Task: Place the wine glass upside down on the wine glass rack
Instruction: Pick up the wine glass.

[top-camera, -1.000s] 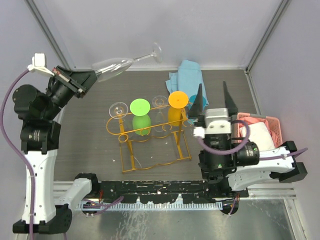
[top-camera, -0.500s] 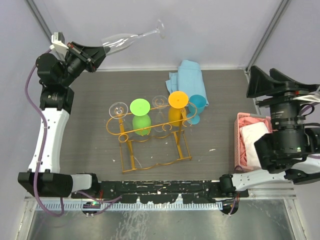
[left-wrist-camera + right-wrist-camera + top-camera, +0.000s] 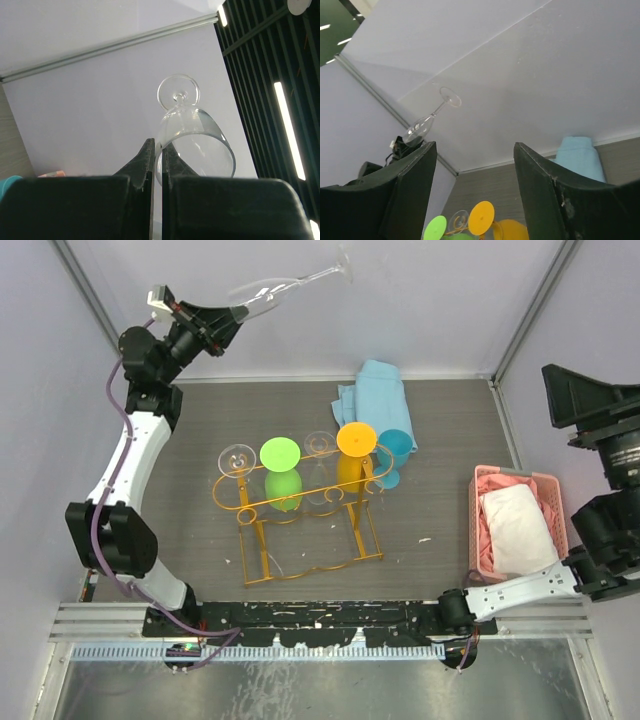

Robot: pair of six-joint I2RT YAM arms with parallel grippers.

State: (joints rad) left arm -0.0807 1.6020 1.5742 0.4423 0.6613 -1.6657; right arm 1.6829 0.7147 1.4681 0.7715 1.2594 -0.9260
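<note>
The left pincer (image 3: 218,320) is clamping the wine glass (image 3: 270,292) high above the counter (image 3: 450,440), far behind the wine glass rack (image 3: 300,502) and toward its left end. The left arm is stretching up long and almost straight, with its wrist turning rightward. The clear glass is lying nearly level, its bowl at the pincer and its stem and foot pointing right. The orange-gold wire rack is standing on the counter, carrying upside-down glasses, one with a green foot (image 3: 281,453) and one with an orange foot (image 3: 356,438). The right pincer (image 3: 560,395) is hanging raised, well to the right of the rack.

In the left wrist view, the two fingers (image 3: 145,165) are pinching the bowl's wall at the rim, one inside and one outside, nearly together. The round foot is showing beyond the bowl.

In the right wrist view, the right pincer's fingers (image 3: 405,195) are standing wide apart, gripping nothing. The glass is slanting in the distance, foot uppermost.
</note>
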